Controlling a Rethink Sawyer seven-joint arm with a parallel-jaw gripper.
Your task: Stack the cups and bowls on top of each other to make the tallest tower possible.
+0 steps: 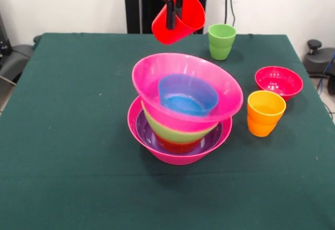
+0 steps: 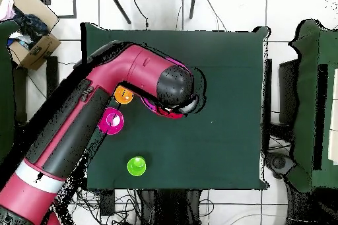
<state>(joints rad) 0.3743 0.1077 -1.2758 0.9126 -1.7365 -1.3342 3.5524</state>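
Observation:
My gripper (image 1: 175, 12) hangs at the top of the front view, shut on the rim of the red cup (image 1: 180, 19). It holds the cup tilted in the air, above and behind the tower (image 1: 180, 109). The tower has a large hot-pink bowl (image 1: 172, 154) as its base, then purple (image 1: 144, 130), orange-red (image 1: 175, 146) and lime green (image 1: 172, 133) bowls. A second hot-pink bowl (image 1: 152, 78) sits tilted on top with the blue bowl (image 1: 186, 94) inside. The green cup (image 1: 222, 41), orange cup (image 1: 265, 112) and crimson bowl (image 1: 278, 82) stand apart on the table.
In the overhead view the arm (image 2: 99, 113) covers the tower and gripper. Beside it show the orange cup (image 2: 123, 94), crimson bowl (image 2: 111, 121) and green cup (image 2: 136, 166). The green table (image 1: 63, 135) is bare on the front view's left. A cardboard box (image 2: 30, 34) sits on the floor.

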